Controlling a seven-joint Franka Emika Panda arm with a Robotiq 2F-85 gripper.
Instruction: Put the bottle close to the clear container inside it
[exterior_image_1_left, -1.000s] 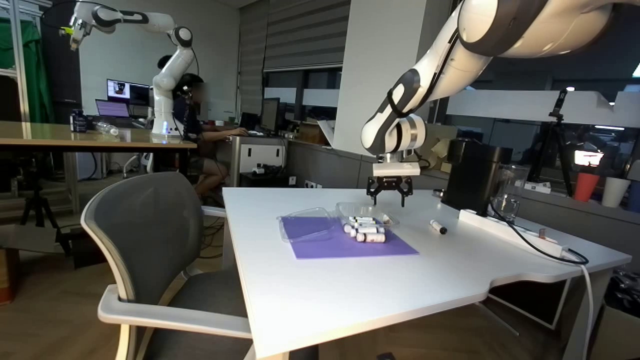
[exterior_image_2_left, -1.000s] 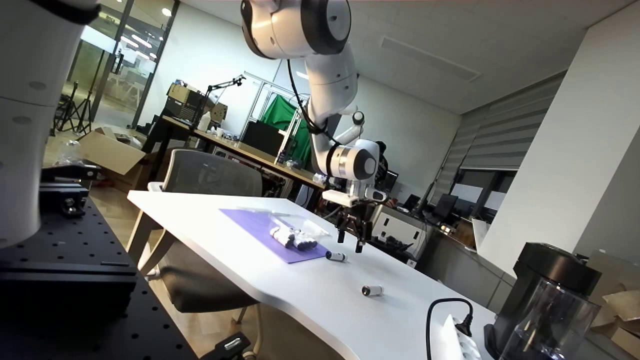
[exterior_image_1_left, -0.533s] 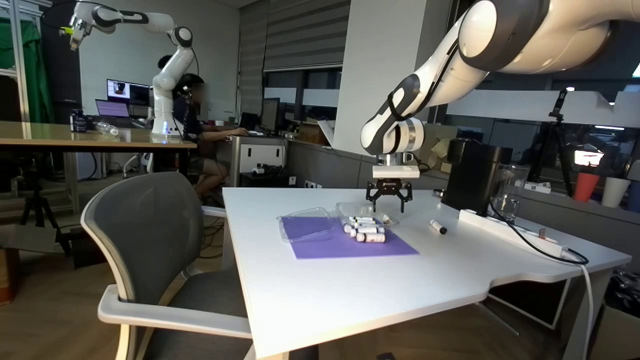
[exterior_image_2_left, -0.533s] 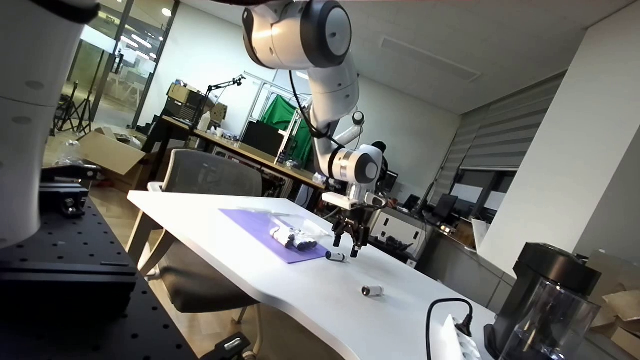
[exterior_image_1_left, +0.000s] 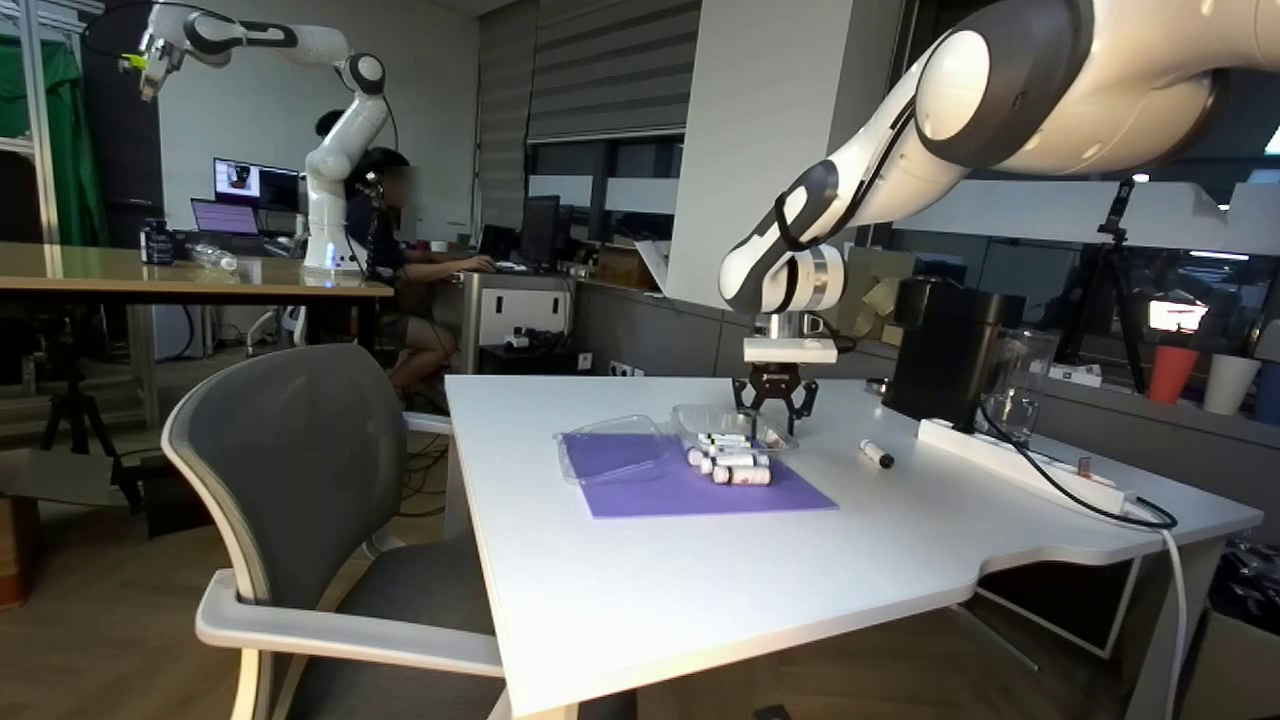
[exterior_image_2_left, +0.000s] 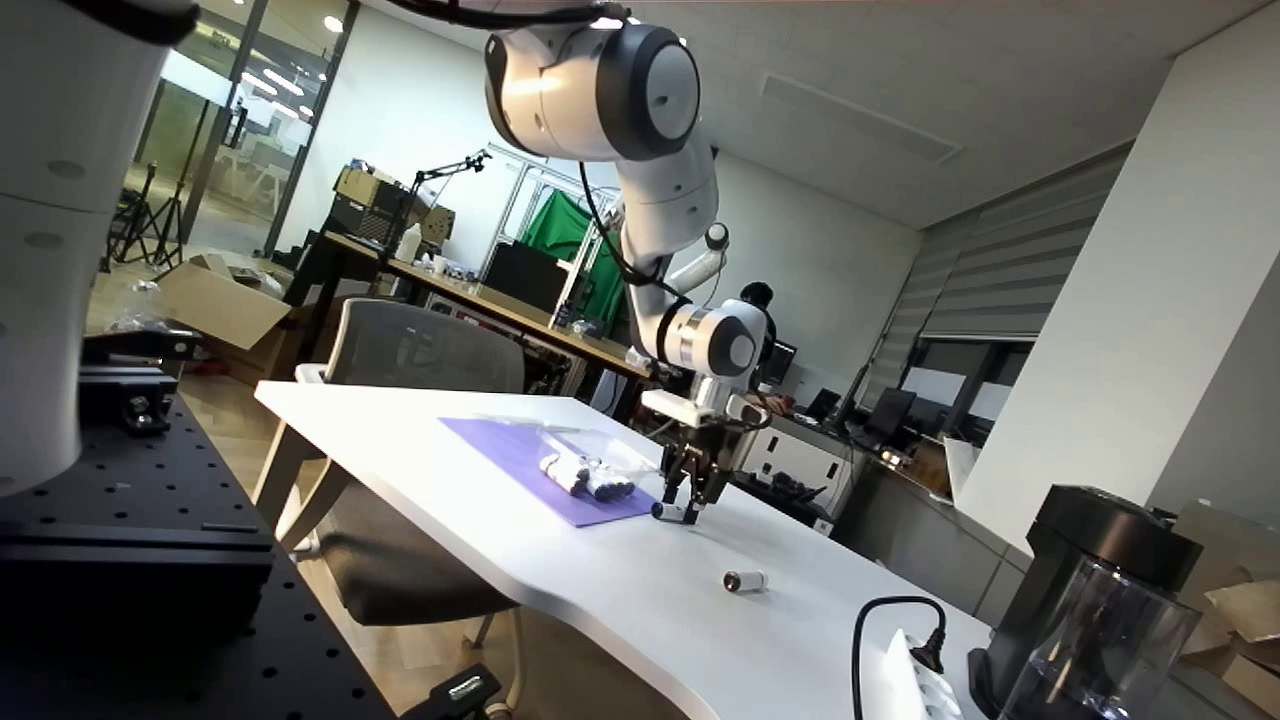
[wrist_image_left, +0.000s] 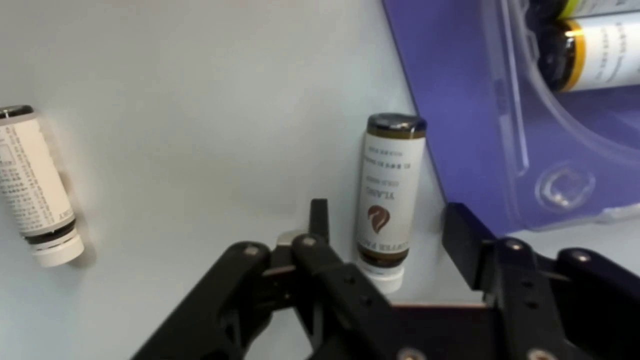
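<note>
A small bottle with a white label and white cap lies on the white table beside the purple sheet, close to the clear container. The bottle also shows in an exterior view, partly covered by a finger. The container shows in both exterior views. My gripper is open and pointing down, low over the table, with one finger on each side of the bottle near its cap end. Gaps show between the bottle and both fingers. The gripper also shows in both exterior views.
Several bottles lie at the container; whether all are inside I cannot tell. The clear lid and container rest on the purple sheet. Another bottle lies apart. A power strip and black machine stand along the table.
My gripper has moved down to the bottle beside the container. Its fingers have come somewhat closer together. The bottles and container have not moved.
</note>
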